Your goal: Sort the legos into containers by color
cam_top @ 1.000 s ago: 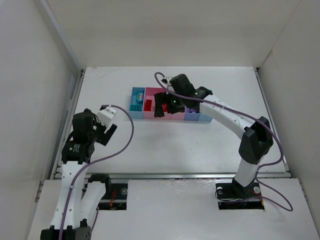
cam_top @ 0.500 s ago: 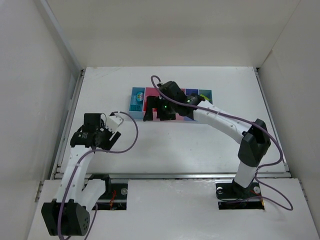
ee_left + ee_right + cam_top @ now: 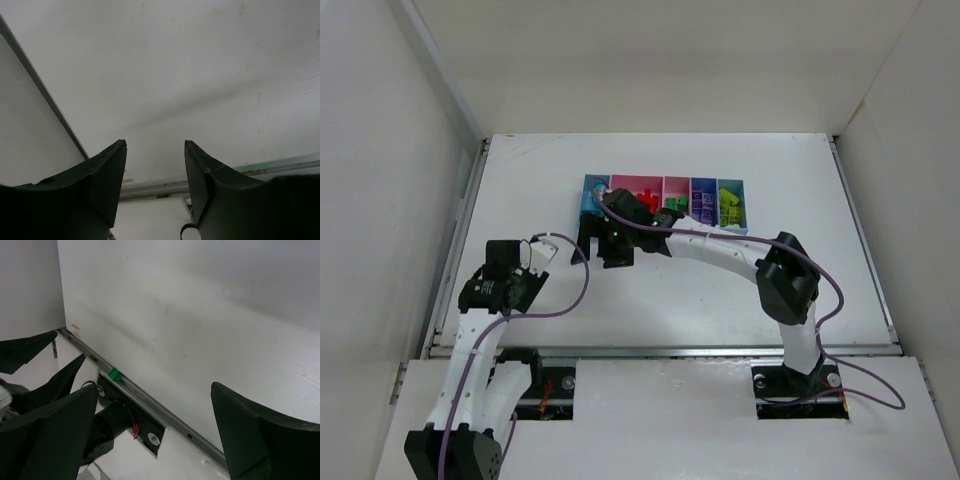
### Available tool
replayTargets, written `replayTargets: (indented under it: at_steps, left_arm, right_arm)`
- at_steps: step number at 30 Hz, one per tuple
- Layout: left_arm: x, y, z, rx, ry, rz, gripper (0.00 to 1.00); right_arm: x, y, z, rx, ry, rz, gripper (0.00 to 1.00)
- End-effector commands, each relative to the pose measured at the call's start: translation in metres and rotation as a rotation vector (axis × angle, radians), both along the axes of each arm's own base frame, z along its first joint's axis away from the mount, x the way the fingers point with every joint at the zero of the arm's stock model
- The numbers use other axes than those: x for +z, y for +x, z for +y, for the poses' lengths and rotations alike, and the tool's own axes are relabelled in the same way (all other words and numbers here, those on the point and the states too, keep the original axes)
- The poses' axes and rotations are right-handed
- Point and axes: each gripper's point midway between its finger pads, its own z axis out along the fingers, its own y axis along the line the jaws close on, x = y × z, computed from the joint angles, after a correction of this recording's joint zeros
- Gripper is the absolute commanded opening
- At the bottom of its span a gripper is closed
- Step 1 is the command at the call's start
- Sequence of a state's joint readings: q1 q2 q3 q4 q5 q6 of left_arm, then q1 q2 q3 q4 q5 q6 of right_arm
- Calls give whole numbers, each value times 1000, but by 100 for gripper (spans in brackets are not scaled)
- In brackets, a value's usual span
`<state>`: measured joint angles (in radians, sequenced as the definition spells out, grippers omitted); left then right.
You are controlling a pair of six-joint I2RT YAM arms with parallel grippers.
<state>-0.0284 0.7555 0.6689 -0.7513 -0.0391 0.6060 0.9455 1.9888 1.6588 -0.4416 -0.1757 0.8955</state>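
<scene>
Containers [image 3: 650, 180]: five joined shallow open bins in row, just beyond right gripper [image 3: 603, 250], stretching off to its right. Red legos [image 3: 642, 192] in wide pink bin; green lego [image 3: 672, 204] in next pink; purple legos [image 3: 701, 203] in purple-blue; yellow-green legos [image 3: 728, 203] in end light-blue bin. Leftmost light-blue bin, nearest gripper, partly hidden by arm.

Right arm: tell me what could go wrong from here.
1. The right arm lies just in front of the bins; a swing back could shove them and spill legos.
2. Its open hand is near the left hand; they could collide.
</scene>
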Motion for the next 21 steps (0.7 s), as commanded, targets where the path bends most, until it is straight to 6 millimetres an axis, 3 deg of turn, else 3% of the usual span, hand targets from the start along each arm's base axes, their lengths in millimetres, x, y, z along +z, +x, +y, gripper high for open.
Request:
replayTargets:
  at_steps: [1, 4, 8, 12, 15, 17, 21]
  left_arm:
    - [-10, -28, 22, -14, 135, 123, 47]
    - [-17, -51, 23, -147, 181, 251, 58]
    - [-8, -67, 27, -361, 253, 337, 66]
    - [-9, -55, 23, -427, 269, 289, 67]
    - [-10, -36, 21, -319, 233, 184, 69]
    - [-11, -30, 19, -259, 205, 141, 69]
    - [-9, -14, 13, -165, 144, 42, 69]
  right_arm:
    - [38, 6, 16, -27, 147, -46, 99]
    - [36, 3, 13, 6, 136, -66, 99]
    - [56, 12, 1, 46, 71, -201, 99]
    - [67, 14, -11, 94, -1, -275, 99]
    - [64, 18, -28, 73, -59, -292, 99]
    - [52, 21, -47, 48, -125, -291, 99]
    - [64, 36, -92, -23, -175, -337, 99]
